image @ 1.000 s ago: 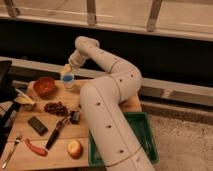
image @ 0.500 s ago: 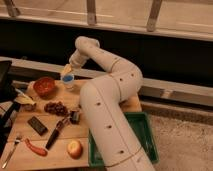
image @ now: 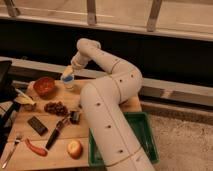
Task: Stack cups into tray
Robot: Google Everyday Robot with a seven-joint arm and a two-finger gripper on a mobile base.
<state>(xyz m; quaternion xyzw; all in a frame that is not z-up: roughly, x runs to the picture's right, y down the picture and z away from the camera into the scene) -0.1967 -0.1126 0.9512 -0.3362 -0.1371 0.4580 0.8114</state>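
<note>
Green plastic showed at the lower right of the frame: the tray [image: 147,131], mostly hidden by the robot's white arm, with no cup visible in the part that could be seen. So the stacking looked barely begun. Both cups [image: 68,80] stood together at the upper left of the wooden table [image: 55,150], just right of the red bowl [image: 44,86]; whether one already sat in the other could not be told. The gripper [image: 68,75] hung right at them, jaws spread wide around or just above them, gripping nothing as far as could be seen. Lifting and carrying them to the tray remained.
</note>
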